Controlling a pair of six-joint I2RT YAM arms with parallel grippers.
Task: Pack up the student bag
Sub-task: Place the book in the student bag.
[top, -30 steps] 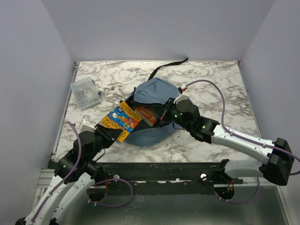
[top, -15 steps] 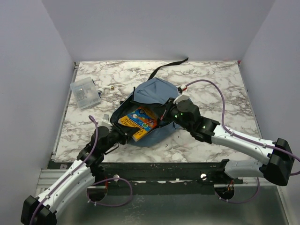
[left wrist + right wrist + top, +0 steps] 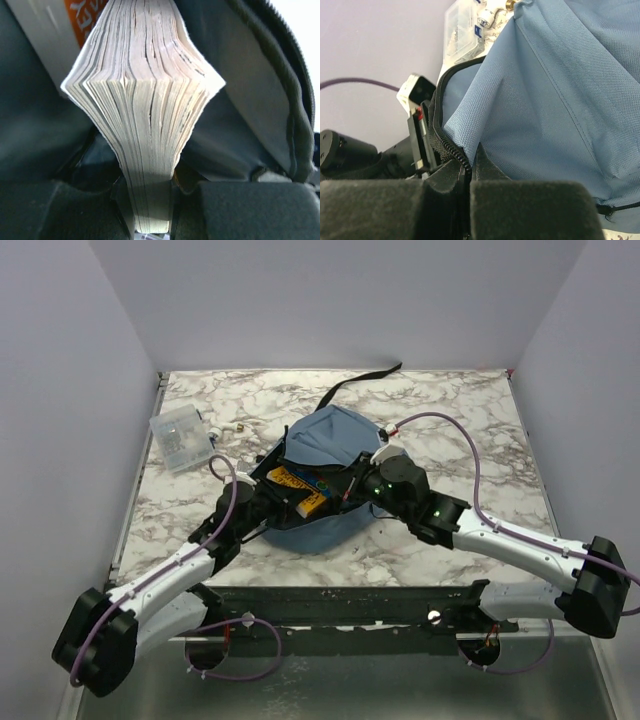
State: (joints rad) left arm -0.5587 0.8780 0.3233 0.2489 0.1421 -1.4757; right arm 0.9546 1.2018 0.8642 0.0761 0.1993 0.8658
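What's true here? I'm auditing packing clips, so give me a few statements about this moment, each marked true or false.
The left gripper is shut on a book. True.
The book lies wholly outside the bag. False: it reaches into the bag's open mouth.
The right gripper pinches the bag's zippered edge. True.
The clear box sits inside the bag. False: it stands on the table, apart from the bag.
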